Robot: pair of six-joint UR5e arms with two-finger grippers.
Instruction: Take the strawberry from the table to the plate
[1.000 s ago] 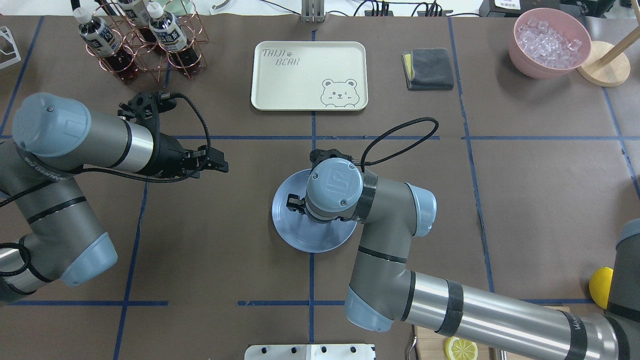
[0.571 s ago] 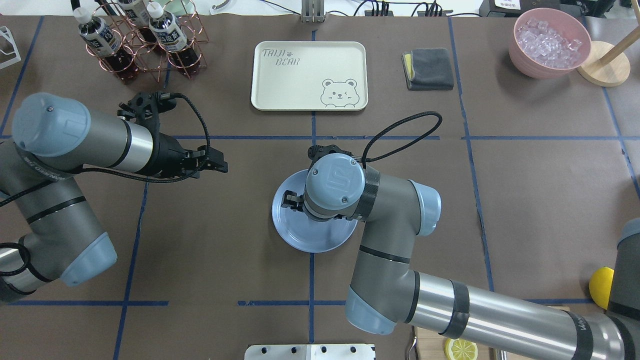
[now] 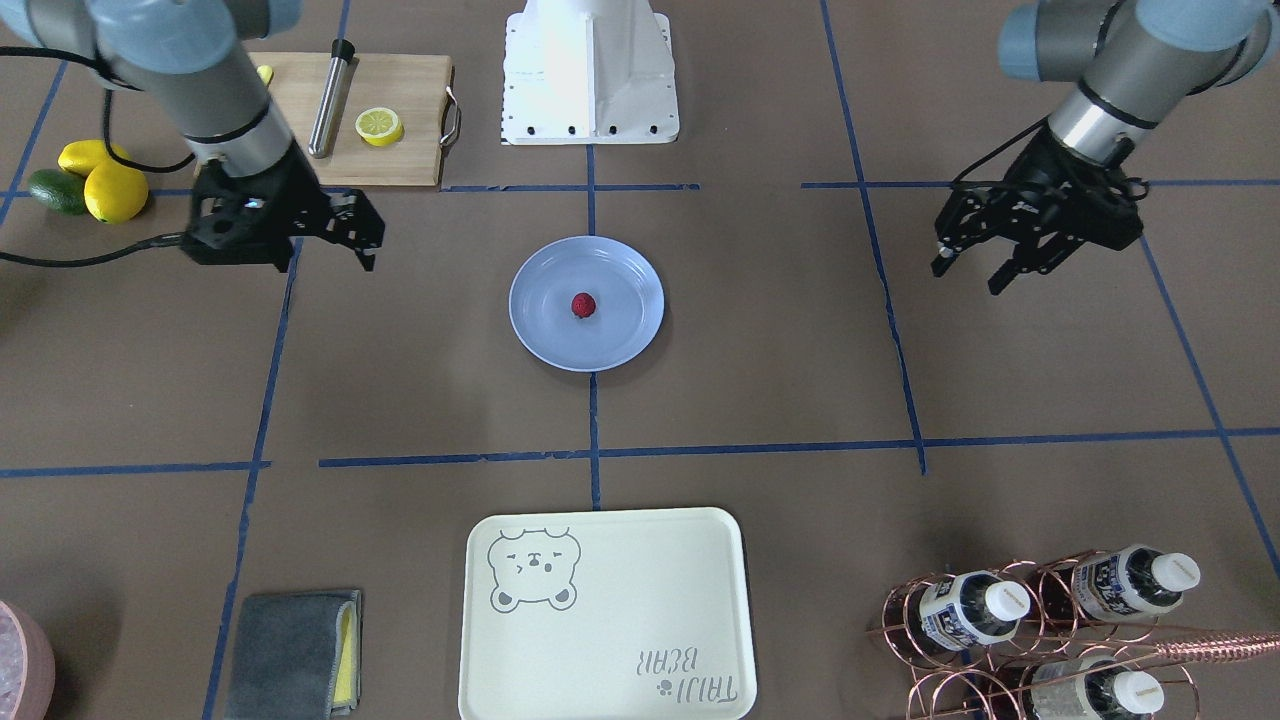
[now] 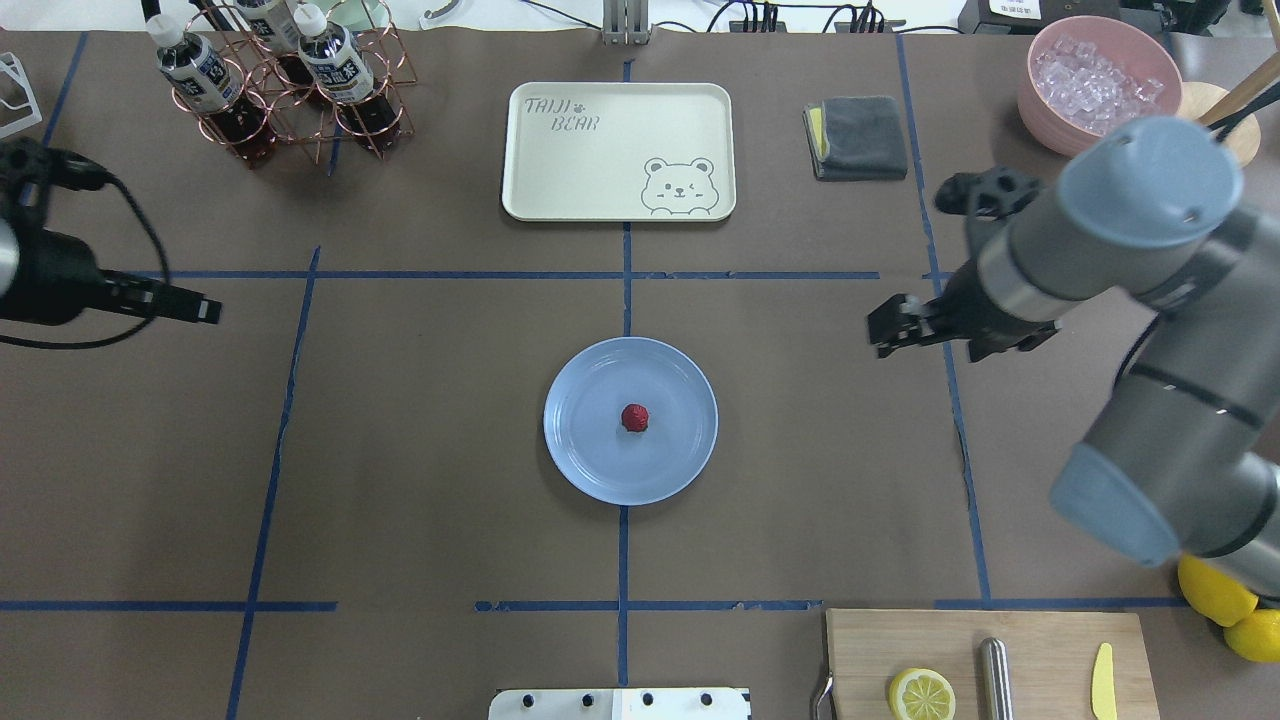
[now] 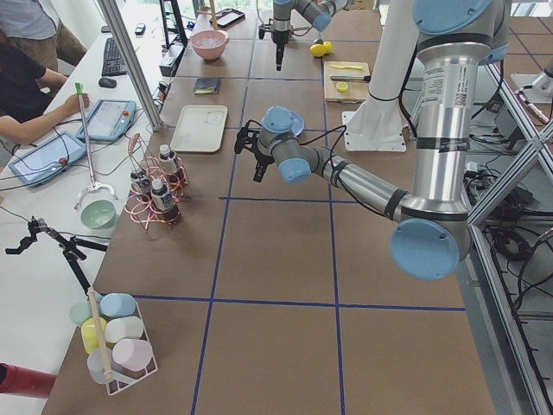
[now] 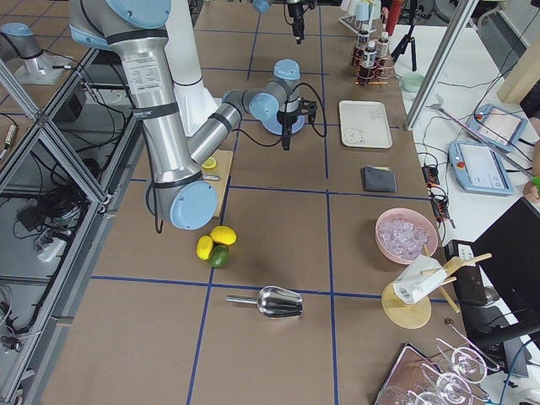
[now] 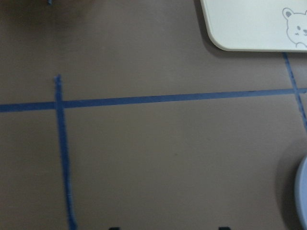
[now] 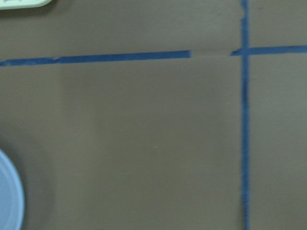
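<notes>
The strawberry (image 4: 635, 418) (image 3: 583, 305), small, dark red and bumpy, lies alone near the middle of the light-blue plate (image 4: 590, 460) (image 3: 540, 330) on the brown table (image 4: 420, 450). My right gripper (image 4: 880, 335) (image 3: 368, 240) hovers well to the plate's right, open and holding nothing. Far out at the table's left side, my left gripper (image 4: 205, 310) (image 3: 968, 275) is open, its fingers spread and empty. Only a sliver of the plate's rim shows in each wrist view (image 7: 303, 196) (image 8: 9, 201).
A cream bear tray (image 4: 618, 150) lies beyond the plate, with a folded grey cloth (image 4: 858, 137) and a pink bowl of ice (image 4: 1100, 85) to its right. A copper bottle rack (image 4: 290, 80) stands at the far left. A cutting board (image 4: 985, 665) and lemons (image 4: 1225, 600) sit near right.
My right arm has pulled away from above the plate to the right, and the strawberry now shows lying on the plate. The left arm has drawn back toward the left edge.
</notes>
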